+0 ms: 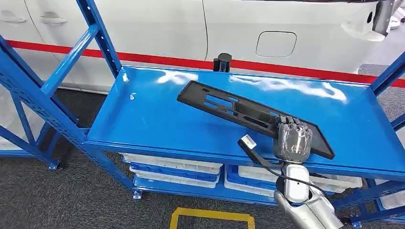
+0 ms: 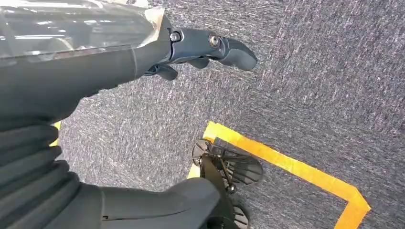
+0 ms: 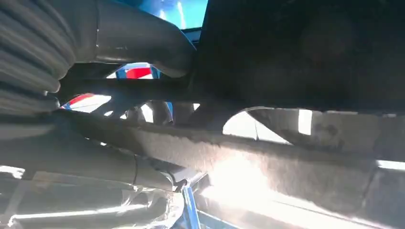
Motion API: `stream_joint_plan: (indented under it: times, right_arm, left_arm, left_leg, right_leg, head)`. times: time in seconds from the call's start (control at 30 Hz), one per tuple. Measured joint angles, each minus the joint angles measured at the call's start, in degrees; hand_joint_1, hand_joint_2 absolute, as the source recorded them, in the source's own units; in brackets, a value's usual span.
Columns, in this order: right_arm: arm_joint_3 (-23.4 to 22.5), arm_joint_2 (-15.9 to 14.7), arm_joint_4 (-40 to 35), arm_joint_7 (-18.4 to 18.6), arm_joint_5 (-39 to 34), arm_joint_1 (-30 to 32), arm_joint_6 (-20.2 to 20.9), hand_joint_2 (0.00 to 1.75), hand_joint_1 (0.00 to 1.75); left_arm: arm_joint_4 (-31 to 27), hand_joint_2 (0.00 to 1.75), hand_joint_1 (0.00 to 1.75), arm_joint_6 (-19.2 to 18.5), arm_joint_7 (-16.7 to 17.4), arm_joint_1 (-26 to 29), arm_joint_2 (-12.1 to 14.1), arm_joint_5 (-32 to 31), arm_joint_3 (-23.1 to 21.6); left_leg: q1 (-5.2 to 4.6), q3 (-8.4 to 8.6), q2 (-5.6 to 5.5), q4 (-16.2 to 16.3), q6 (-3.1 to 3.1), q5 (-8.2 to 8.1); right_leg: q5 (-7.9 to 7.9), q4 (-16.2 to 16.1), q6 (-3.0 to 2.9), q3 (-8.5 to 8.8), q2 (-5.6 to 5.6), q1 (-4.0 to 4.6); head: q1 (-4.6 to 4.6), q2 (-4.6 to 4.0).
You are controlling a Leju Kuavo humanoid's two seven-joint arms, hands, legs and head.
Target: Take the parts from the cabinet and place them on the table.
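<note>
Lying on the blue shelf [image 1: 143, 114], one black part [image 1: 239, 112] has its near-right end gripped by the right hand [image 1: 292, 139], fingers curled over it. White bins [image 1: 172, 164] sit below. Left wrist view: left hand [image 2: 143, 52], fingers spread, above carpet [image 2: 310, 71]. Right wrist view: the part [image 3: 296, 52] fills the frame, pinched.

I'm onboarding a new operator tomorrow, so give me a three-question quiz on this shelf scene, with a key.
1. True or false: the right hand has its fingers on the long black perforated plastic panel.
2. Which surface bears the panel? A) the glossy blue metal shelf B) the grey carpet floor C) a white bin
3. Fill in: the left hand hangs over grey carpet marked with ______ tape.

Key: 1 true, with the hand at the panel's near end. 2 A, though the held end seems slightly raised. 3 yellow.
</note>
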Motion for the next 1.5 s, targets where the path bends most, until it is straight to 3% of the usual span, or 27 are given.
stream_joint_plan:
  times: [0.17, 0.2, 0.23, 0.3, 0.37, 0.43, 0.47, 0.5, 0.57, 0.7, 1.33, 1.5]
  right_arm:
    - [0.68, -3.56, -3.16, 0.0, 0.0, -0.7, -1.28, 1.75, 1.75]
    - [0.57, -4.04, -3.98, -0.9, 0.0, -0.62, -2.56, 1.75, 1.75]
    - [-0.29, -3.67, -5.18, -4.14, -0.02, 0.11, -4.27, 1.75, 1.75]
    - [-4.51, 0.74, -8.71, -17.3, -0.77, 2.99, -6.39, 1.75, 1.75]
    - [-9.01, 7.47, -12.55, -34.24, -6.27, 6.02, -6.84, 1.75, 1.75]
    - [-14.04, 13.93, -15.08, -52.56, -18.25, 8.12, -6.86, 1.75, 1.75]
    - [-16.97, 16.8, -15.83, -59.13, -24.17, 8.81, -6.91, 1.75, 1.75]
    - [-19.29, 19.16, -16.39, -63.07, -28.94, 9.2, -7.02, 1.75, 1.75]
    - [-21.94, 22.51, -17.57, -67.2, -36.63, 10.15, -7.02, 1.75, 1.75]
    - [-22.43, 25.16, -20.37, -69.83, -49.36, 12.44, -7.02, 1.75, 1.75]
    - [-17.55, 25.12, -23.91, -69.72, -62.47, 13.74, -4.98, 1.75, 1.75]
    - [-17.29, 24.87, -23.84, -70.2, -62.49, 13.32, -5.53, 1.75, 1.75]
  left_arm:
    - [0.0, 1.75, 0.0, 0.2, 0.15, -0.05, 0.0, -0.28, 0.11]
    - [0.0, 1.75, 0.0, 0.33, 0.18, -0.06, 0.0, -0.35, 0.11]
    - [0.0, 1.75, 0.0, 0.61, 0.26, -0.1, -0.02, -0.53, 0.18]
    - [0.0, 1.75, 0.0, 1.18, 0.53, -0.1, -0.02, -0.66, 0.42]
    - [0.0, 1.75, 0.0, 1.31, 0.59, -0.36, -0.07, -0.81, 0.63]
    - [0.0, 1.75, 0.0, 1.72, 0.7, -0.66, -0.22, -1.12, 0.81]
    - [0.0, 1.75, 0.0, 1.88, 0.79, -0.62, -0.26, -1.14, 0.9]
    - [0.0, 1.75, 0.0, 2.08, 0.92, -0.57, -0.33, -1.14, 1.05]
    - [0.0, 1.75, 0.0, 2.29, 0.96, -0.62, -0.44, -1.18, 1.49]
    - [0.0, 1.75, 0.0, 2.38, 0.96, -0.66, -0.44, -1.18, 1.84]
    - [0.07, 1.75, 0.0, 2.6, 0.61, -0.63, -0.57, -0.44, 3.26]
    - [0.13, 1.75, 0.0, 3.06, 0.68, -0.62, -0.7, -0.24, 3.37]
  left_leg:
    - [-0.01, 0.0, -0.01, 0.0, 0.0, 0.0]
    - [-0.01, 0.0, -0.01, 0.0, 0.0, 0.0]
    - [-0.01, 0.0, -0.01, 0.0, 0.0, 0.0]
    - [0.06, 0.01, 0.03, 0.0, -0.05, -0.04]
    - [0.11, 0.02, 0.05, -0.01, -0.08, -0.07]
    - [0.23, 0.0, -0.14, -0.07, -0.1, -0.03]
    - [0.27, 0.01, -0.19, -0.08, -0.11, -0.03]
    - [0.31, 0.01, -0.18, -0.09, -0.11, -0.03]
    - [0.3, 0.03, -0.12, -0.1, -0.11, -0.04]
    - [0.27, 0.04, -0.09, -0.1, -0.11, -0.04]
    - [0.28, 0.06, -0.09, -0.1, -0.11, -0.04]
    - [0.28, 0.05, -0.09, -0.1, -0.11, -0.04]
  right_leg:
    - [0.0, 0.0, 0.0, -0.01, 0.0, 0.0]
    - [0.0, 0.0, 0.0, 0.0, 0.0, 0.0]
    - [0.0, 0.0, 0.0, 0.0, 0.0, 0.01]
    - [0.0, 0.0, 0.0, 0.01, 0.04, 0.09]
    - [-0.01, 0.0, -0.01, -0.05, 0.05, 0.1]
    - [-0.12, 0.0, -0.13, -0.06, -0.26, 0.16]
    - [-0.16, 0.0, -0.19, 0.0, -0.34, 0.26]
    - [-0.16, 0.0, -0.2, 0.02, -0.34, 0.3]
    - [-0.16, 0.0, -0.2, 0.03, -0.32, 0.31]
    - [-0.15, 0.0, -0.19, 0.04, -0.27, 0.3]
    - [-0.15, 0.0, -0.19, 0.05, -0.28, 0.3]
    - [-0.15, 0.0, -0.19, 0.07, -0.28, 0.3]
  head:
    - [0.0, 0.0]
    - [0.02, 0.0]
    - [0.02, 0.0]
    - [0.02, 0.0]
    - [-0.04, 0.0]
    - [-0.02, 0.0]
    - [-0.02, 0.0]
    - [-0.02, 0.0]
    - [-0.02, 0.02]
    - [-0.02, 0.0]
    - [-0.02, 0.02]
    - [-0.02, 0.02]
